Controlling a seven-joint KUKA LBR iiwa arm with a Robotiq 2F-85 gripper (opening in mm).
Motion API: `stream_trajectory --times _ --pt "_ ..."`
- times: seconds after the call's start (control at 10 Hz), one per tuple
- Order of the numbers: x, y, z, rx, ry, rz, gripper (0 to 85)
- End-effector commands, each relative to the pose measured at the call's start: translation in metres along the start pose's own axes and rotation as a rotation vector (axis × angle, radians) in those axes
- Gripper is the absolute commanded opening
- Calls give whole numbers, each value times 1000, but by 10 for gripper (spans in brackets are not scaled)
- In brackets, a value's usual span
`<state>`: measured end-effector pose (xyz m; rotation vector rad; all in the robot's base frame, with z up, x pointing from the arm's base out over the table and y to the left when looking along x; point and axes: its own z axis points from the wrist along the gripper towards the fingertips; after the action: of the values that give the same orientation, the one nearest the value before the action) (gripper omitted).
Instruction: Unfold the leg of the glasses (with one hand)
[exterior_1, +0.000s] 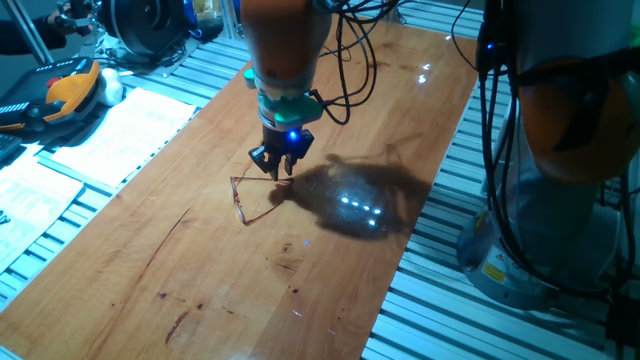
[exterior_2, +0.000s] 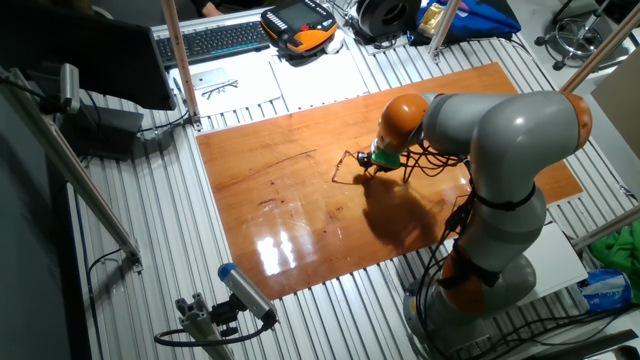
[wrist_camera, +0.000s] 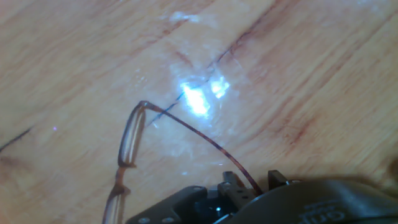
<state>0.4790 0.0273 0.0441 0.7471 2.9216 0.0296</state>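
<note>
The glasses (exterior_1: 250, 200) lie on the wooden table (exterior_1: 330, 290), 1 slim leg (wrist_camera: 205, 140) swung out and running up between the fingertips of the hand (exterior_1: 280, 168), which are part open. The orange arm (exterior_1: 285, 40) comes down nearly vertically behind them.

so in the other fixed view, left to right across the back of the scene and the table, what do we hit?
Black monitor → keyboard → orange-black handheld controller → glasses → gripper → grey robot arm body.
</note>
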Motion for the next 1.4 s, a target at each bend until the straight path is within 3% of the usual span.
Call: stream_trajectory --times 0.0,0.4,0.7,0.9,1.3 --pt "0 -1 0 3 -1 -4 340" --pt "-3 -3 0 32 -17 -92 340" --pt "-4 -4 5 12 2 -137 340" --pt "-1 -5 16 -10 -7 -148 340" --pt "1 -5 14 -6 -15 -149 340"
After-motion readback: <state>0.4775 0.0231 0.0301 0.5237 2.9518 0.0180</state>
